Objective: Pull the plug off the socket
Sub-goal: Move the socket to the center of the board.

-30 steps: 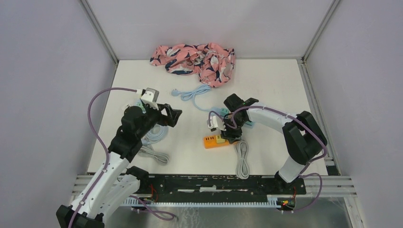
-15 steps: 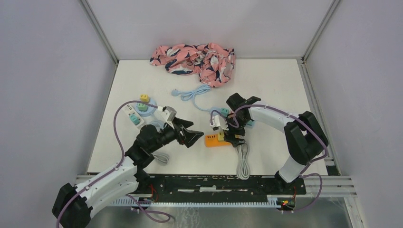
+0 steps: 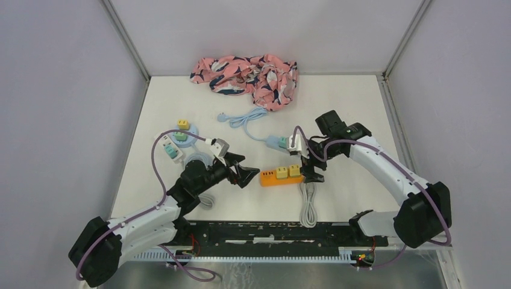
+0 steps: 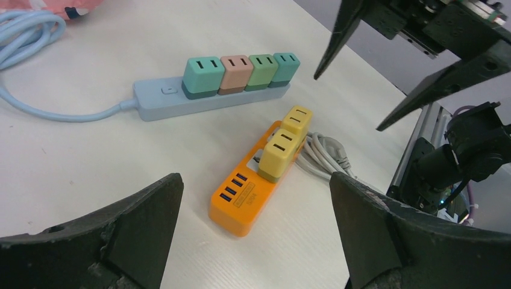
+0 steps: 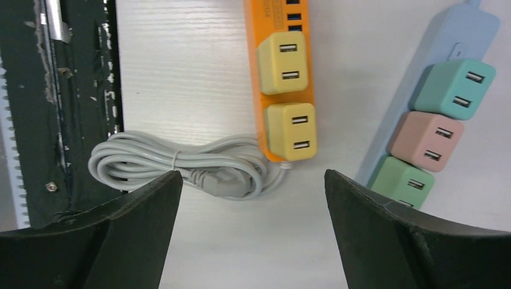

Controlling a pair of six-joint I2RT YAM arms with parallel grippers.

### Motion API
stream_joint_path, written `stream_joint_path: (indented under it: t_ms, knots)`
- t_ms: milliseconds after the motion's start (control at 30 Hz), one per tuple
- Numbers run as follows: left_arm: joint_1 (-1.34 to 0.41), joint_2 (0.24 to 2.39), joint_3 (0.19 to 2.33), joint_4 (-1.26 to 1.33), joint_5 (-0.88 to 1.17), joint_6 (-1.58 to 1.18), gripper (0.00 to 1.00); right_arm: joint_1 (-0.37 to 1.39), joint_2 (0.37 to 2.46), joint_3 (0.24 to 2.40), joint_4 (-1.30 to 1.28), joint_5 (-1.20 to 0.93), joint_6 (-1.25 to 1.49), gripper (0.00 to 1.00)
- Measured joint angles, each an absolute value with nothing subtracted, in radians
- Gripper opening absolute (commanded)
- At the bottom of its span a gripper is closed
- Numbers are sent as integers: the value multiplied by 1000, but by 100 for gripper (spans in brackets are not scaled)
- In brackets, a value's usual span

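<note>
Orange plastic power strip (image 3: pixel 269 177) with two yellow cube plugs (image 3: pixel 288 171) seated, left gripper (image 3: pixel 241 170) and right gripper (image 3: pixel 310 166) wide, empty, flanking its ends

Orange power strip (image 5: pixel 280 15) holds two yellow plugs (image 5: pixel 284 63); grey cable coil (image 5: pixel 175 171) toward worktop's (image 5: pixel 181 72) near edge; blue strip (image 5: pixel 467 27) alongside.

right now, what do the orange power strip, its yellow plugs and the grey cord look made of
orange power strip: likely hard plastic, smooth with a sheen.
yellow plugs: matte moulded plastic, rounded edges.
grey cord: probably a rubbery sheath, since it bends in soft loops.
</note>
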State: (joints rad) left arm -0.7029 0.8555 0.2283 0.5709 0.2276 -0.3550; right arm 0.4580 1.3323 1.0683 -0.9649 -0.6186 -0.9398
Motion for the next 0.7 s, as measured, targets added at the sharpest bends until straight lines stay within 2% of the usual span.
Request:
stream_joint_path:
  t_ms: [300,533,700]
  knots:
    - [-703,878,229,572,209,-355,99,448,1289,1025,-1048,-703,-939,96]
    - [-703,871,229,561,210,-355,98,445,1267,1008,-1108,-652,-925,93]
    - [-703,852,207,592,222,-347,97,447,1253,900,-1089,-620,-912,95]
